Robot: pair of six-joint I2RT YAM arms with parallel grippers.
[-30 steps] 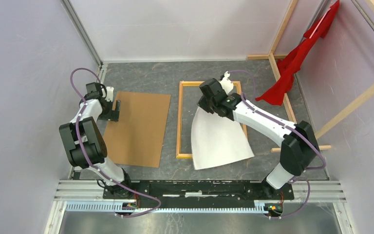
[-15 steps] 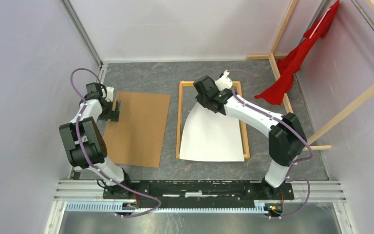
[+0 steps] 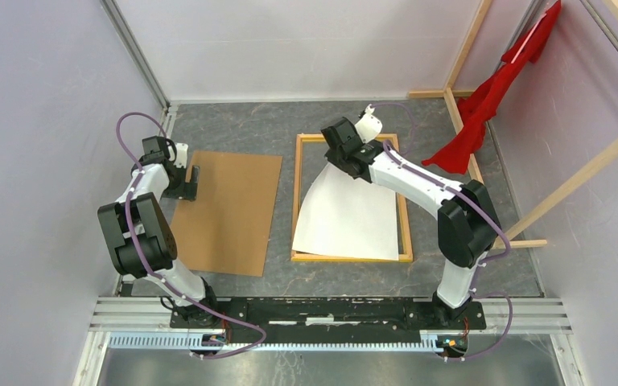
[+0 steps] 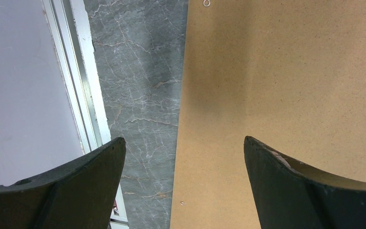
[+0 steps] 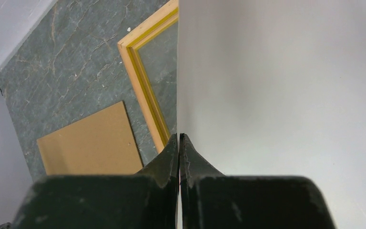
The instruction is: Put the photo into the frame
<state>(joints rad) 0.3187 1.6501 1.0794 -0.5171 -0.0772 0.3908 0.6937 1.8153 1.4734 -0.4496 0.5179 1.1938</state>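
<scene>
The photo (image 3: 350,217) shows its plain white reverse and lies over the frame (image 3: 297,201), which rests light-wood side up on the grey table. The photo's near edge sits at the frame's near rail, and its far end is lifted. My right gripper (image 3: 346,161) is shut on that far end. In the right wrist view the gripper (image 5: 179,138) pinches the edge of the photo (image 5: 286,95), with a yellow-lined corner of the frame (image 5: 145,95) below. My left gripper (image 3: 191,181) stands open and holds nothing. In the left wrist view the gripper (image 4: 185,143) straddles the left edge of the brown backing sheet.
The brown backing sheet (image 3: 229,213) lies flat left of the frame, also in the left wrist view as the sheet (image 4: 286,71). Bare wooden beams (image 3: 463,133) with a red cloth (image 3: 483,104) stand at the back right. An aluminium wall rail (image 4: 83,71) runs close beside the left gripper.
My right gripper has carried the photo's far end toward the back. The photo has swung from overhanging the frame's right rail and near corner to lying over the frame opening. The left arm is still.
</scene>
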